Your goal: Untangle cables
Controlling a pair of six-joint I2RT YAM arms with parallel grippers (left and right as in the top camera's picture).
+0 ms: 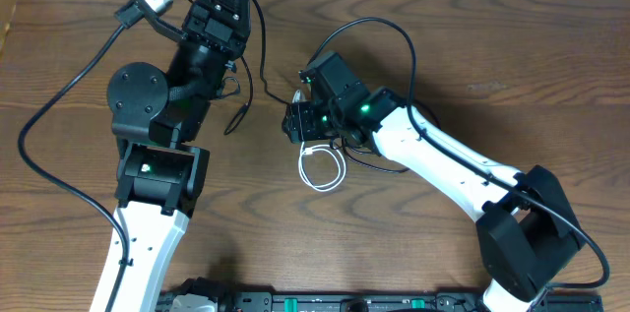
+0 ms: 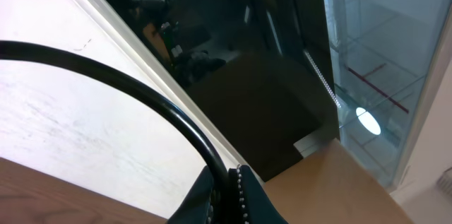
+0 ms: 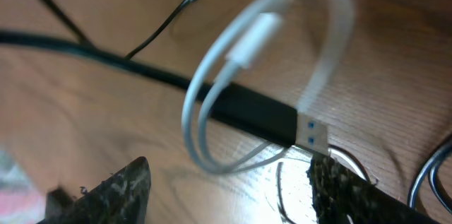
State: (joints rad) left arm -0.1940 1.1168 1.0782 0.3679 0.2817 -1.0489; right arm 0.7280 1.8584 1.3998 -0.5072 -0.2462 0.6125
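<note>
Our right jaws stand wide open and empty, low over the worktop. The white cable is looped just ahead, between them. A black cable with a silver plug crosses that loop, and we cannot tell whether it threads through. Our left jaws are raised toward the far edge and look closed on the same black cable, which trails down to the worktop near the white loop. We judge the step is freeing the white loop. We should close on the white strands alone, clear of the plug, then draw them gently away from the black. If the black drags along, we should stop and regrip. The left hold should stay firm as an anchor.
</note>
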